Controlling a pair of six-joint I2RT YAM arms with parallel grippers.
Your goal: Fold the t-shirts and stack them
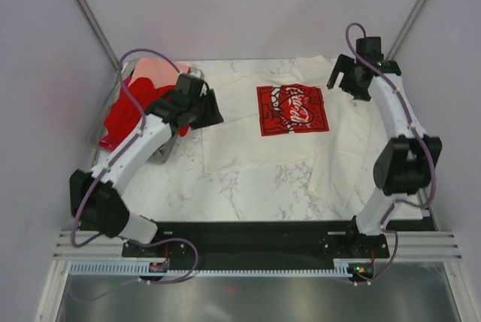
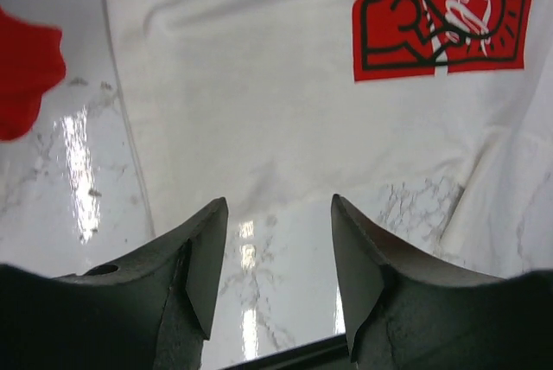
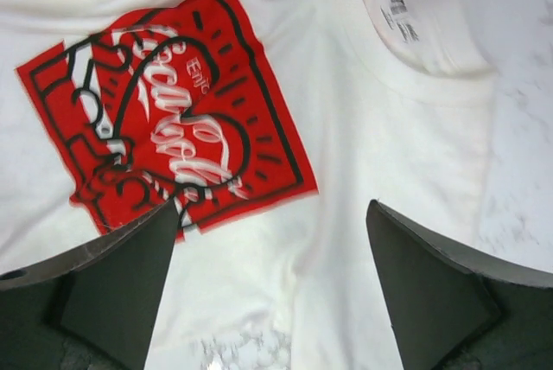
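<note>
The cream-white t-shirt (image 1: 248, 138) lies spread flat on the marble table, its red Coca-Cola print (image 1: 293, 109) facing up. My left gripper (image 1: 210, 110) is open and empty over the shirt's left edge; in the left wrist view its jaws (image 2: 278, 206) hang above bare marble with the shirt (image 2: 259, 85) just beyond. My right gripper (image 1: 343, 77) is open and empty over the shirt's far right part; in the right wrist view (image 3: 272, 210) it sits above the cloth between the print (image 3: 164, 119) and the collar (image 3: 415, 28). Bright red tees (image 1: 124, 115) and a salmon-pink one (image 1: 154, 70) are piled at the left.
The red and pink tees sit in a clear plastic bin (image 1: 161, 153) at the table's left edge; its clear rim (image 2: 121, 111) and a red fold (image 2: 26, 67) show in the left wrist view. Bare marble (image 1: 248, 194) lies in front of the shirt.
</note>
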